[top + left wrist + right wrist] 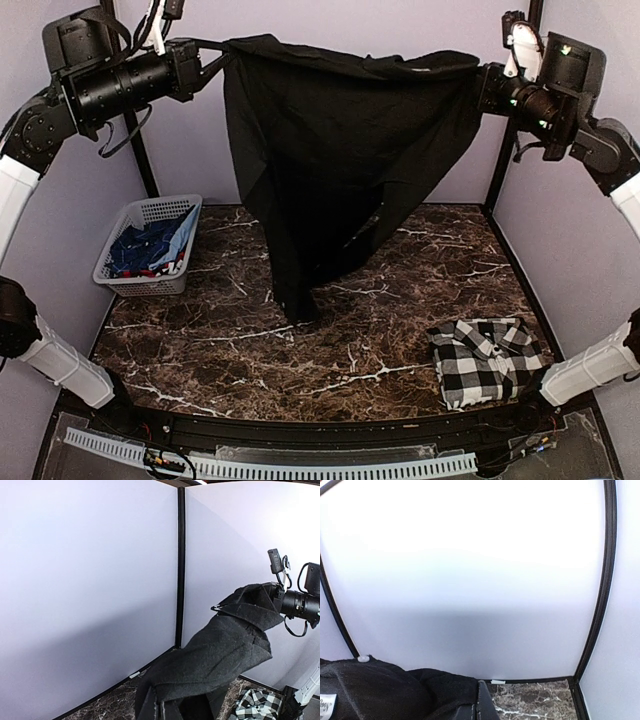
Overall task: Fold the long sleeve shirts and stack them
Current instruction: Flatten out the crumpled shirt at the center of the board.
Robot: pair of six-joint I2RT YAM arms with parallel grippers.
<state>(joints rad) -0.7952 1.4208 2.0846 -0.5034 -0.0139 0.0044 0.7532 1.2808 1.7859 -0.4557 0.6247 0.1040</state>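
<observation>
My left gripper (222, 55) and right gripper (480, 82), clamped tight, spread the black shirt (345, 150) aloft; next, I judge, lay it flat for folding.

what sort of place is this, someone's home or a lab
Probably a robot lab cell, not a home: plain panels on black posts box in a marble-look table, and the left arm and right arm hold a black shirt up between them.
</observation>
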